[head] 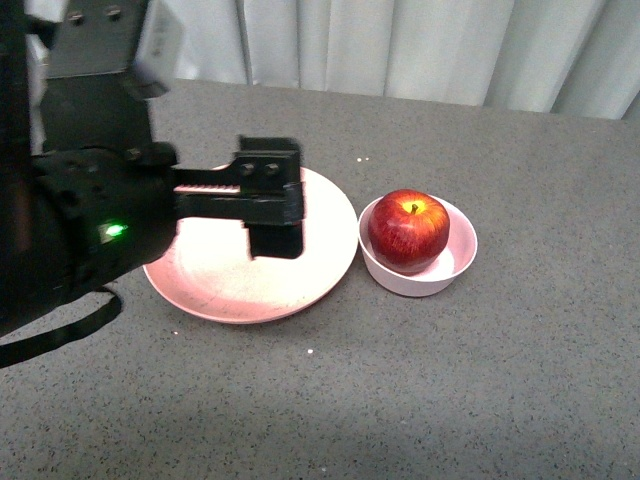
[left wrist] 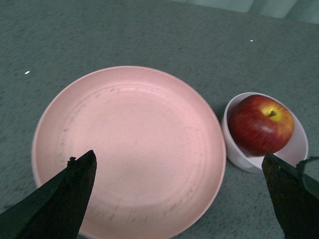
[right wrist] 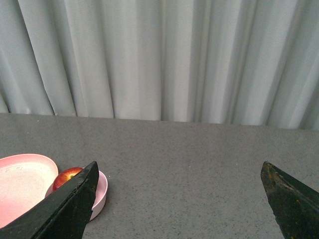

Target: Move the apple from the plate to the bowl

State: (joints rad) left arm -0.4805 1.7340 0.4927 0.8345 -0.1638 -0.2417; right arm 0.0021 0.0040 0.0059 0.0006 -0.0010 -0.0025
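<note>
Front view first: the apple (head: 408,230) sits inside the bowl (head: 460,262), stem up, its yellow patch showing on top, and the bowl stands just right of the plate (head: 215,295), the two rims close together with a thin gap at most. Over the plate's middle hangs the left tool (head: 272,212), a black block on the end of the left arm, with a green light glowing on the arm's housing; nothing is between its fingers. Left wrist view confirms it: both dark fingertips (left wrist: 60,199) stand far apart at the frame's lower corners, wide and holding nothing, with the bare plate (left wrist: 129,149), marked by faint dark scuffs, below them and the apple (left wrist: 260,124) in the bowl (left wrist: 298,149) off to the side. Right wrist view shows the right tool (right wrist: 179,209) spread wide too, nothing in it, looking across the counter (right wrist: 199,169). That counter is dark grey and finely speckled with a few white flecks, and pale pleated curtains (right wrist: 164,59) close off the room behind its far edge.
</note>
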